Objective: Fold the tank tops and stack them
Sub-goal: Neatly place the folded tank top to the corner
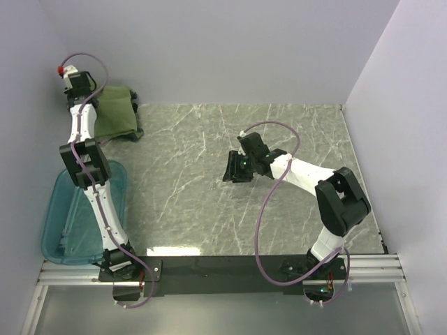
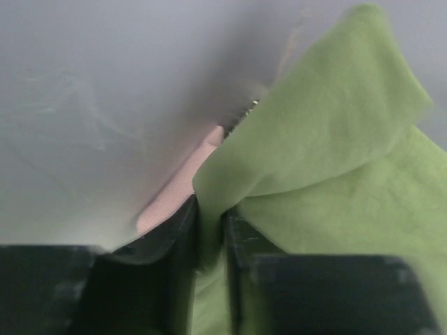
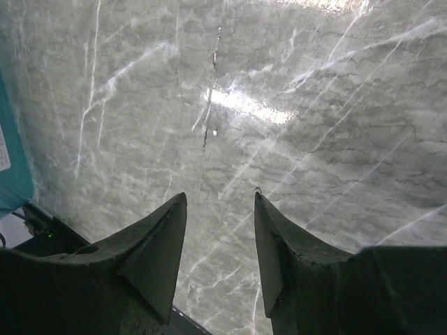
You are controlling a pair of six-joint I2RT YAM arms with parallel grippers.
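At the far-left corner of the marble table [image 1: 209, 139], the left gripper [image 2: 211, 213] pinches a raised fold of the olive-green tank top [image 1: 115, 112]. This top lies folded over the dusty-pink tank top [image 2: 178, 192], close against the back wall. Walls close off the far and left sides and the teal bin [image 1: 77, 216] sits on the near side, so free room lies rightward, where the right gripper [image 3: 220, 209] hovers spread and empty, well apart.
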